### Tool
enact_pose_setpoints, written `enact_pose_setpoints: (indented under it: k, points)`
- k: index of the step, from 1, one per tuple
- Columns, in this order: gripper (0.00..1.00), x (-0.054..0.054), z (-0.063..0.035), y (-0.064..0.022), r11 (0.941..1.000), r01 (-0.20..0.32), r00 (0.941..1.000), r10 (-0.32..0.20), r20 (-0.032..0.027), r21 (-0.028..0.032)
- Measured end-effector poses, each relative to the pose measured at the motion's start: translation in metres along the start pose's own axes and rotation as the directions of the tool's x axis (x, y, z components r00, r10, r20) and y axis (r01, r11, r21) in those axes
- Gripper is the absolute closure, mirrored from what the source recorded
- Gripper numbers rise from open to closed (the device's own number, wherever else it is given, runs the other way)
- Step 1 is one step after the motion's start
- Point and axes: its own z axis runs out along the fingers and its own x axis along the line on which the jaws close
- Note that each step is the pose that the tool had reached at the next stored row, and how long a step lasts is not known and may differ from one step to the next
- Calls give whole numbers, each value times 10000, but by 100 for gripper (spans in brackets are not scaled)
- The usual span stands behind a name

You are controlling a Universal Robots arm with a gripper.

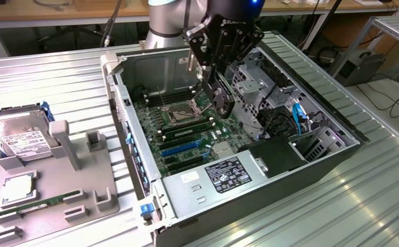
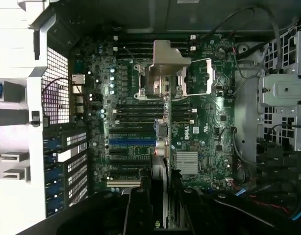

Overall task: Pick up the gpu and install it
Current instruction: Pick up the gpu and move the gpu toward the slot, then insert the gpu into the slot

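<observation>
The gripper (image 1: 215,87) is seen clamped on the gpu (image 1: 221,102), with the card pinched edge-on between the fingers (image 2: 138,205). The card is held upright inside the open case (image 1: 323,149), over the motherboard (image 1: 185,138) by the CPU socket (image 1: 183,110). A hard drive (image 1: 17,138) is parked well off to the exterior view's left.

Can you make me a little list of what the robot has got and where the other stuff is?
pincer: shut on the gpu
gpu position: upright, over the motherboard
computer case: open, lying on its side
hard drive: on the grey tray, at the exterior view's left
</observation>
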Motion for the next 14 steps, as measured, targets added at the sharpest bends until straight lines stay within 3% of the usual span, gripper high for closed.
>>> enact_pose_setpoints:
  k: [4, 14]
  points:
    - [74, -98, 97, 29, 9999, 164, 9999, -164, -5, 4]
    - [74, -105, 105, 29, 9999, 166, 9999, -166, -6, 6]
